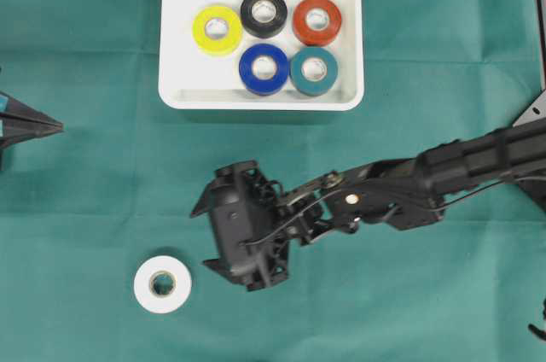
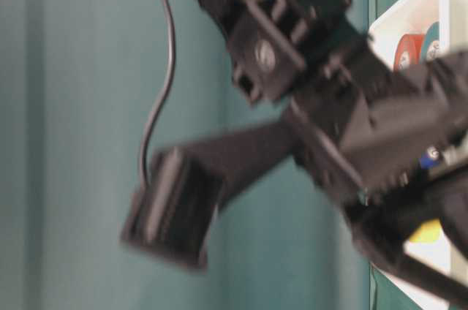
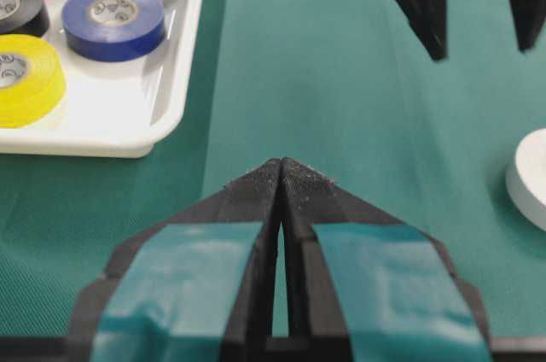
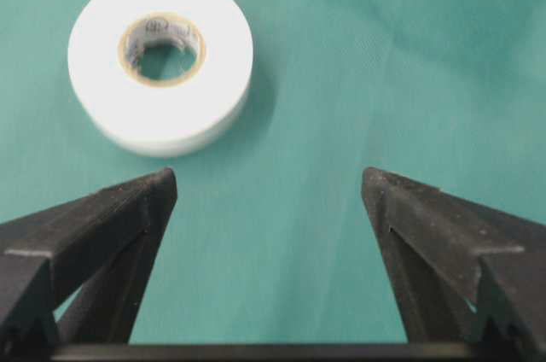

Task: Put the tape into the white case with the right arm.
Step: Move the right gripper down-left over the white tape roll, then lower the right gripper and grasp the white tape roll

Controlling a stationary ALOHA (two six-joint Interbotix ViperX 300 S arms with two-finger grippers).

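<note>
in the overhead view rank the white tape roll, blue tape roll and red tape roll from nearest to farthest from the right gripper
1. White tape roll: on the green cloth, just left of the right gripper.
2. Blue tape roll: front row of the white case.
3. Red tape roll: back row, right.

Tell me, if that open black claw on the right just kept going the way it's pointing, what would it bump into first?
Probably the green cloth. The right gripper stands open, and the white tape roll lies ahead but left of its centre line, so the left finger might clip it; depth is unclear.
</note>
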